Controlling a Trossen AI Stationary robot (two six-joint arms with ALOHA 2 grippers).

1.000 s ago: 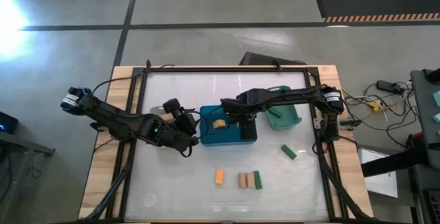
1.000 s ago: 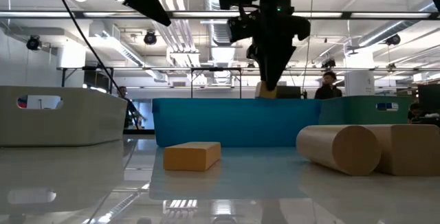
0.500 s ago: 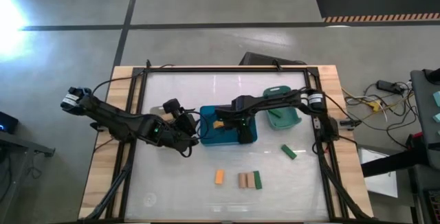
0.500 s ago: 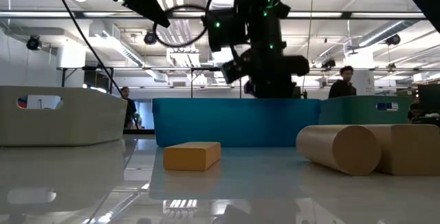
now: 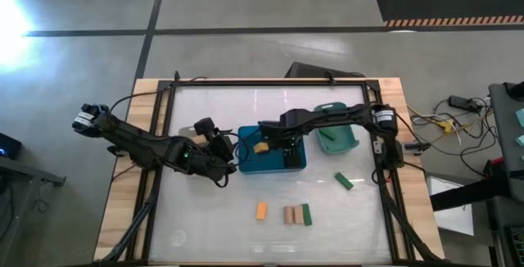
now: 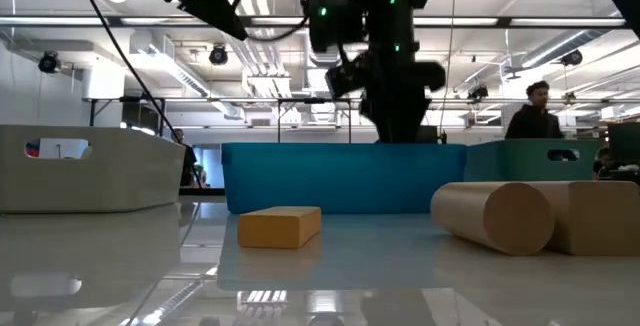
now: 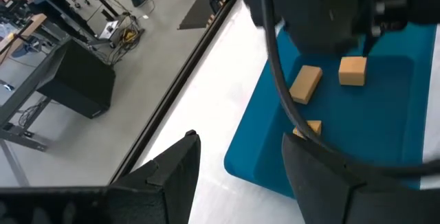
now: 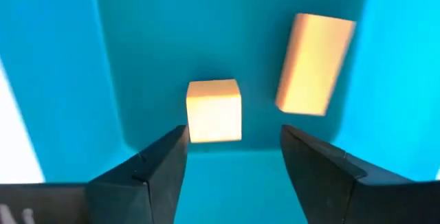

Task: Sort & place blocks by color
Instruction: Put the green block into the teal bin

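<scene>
In the right wrist view my right gripper (image 8: 234, 135) is open and points down into the blue bin (image 5: 274, 165). An orange cube (image 8: 214, 110) lies on the bin floor just beyond its fingertips, apart from them, with a longer orange block (image 8: 315, 64) beside it. My left gripper (image 5: 223, 148) waits open at the bin's left wall. On the table nearer the front lie an orange block (image 5: 261, 210), two tan pieces (image 5: 289, 214) and two green blocks (image 5: 305, 214) (image 5: 344, 181).
A teal bin (image 5: 337, 136) stands right of the blue bin, with a green block in it. In the low view a pale bin (image 6: 90, 171) is at the left. A person (image 6: 530, 116) walks in the room behind.
My right gripper has gone down into the blue bin with the orange cube it carried above the bin's rim. It has let the cube go, and the cube now lies on the bin floor.
</scene>
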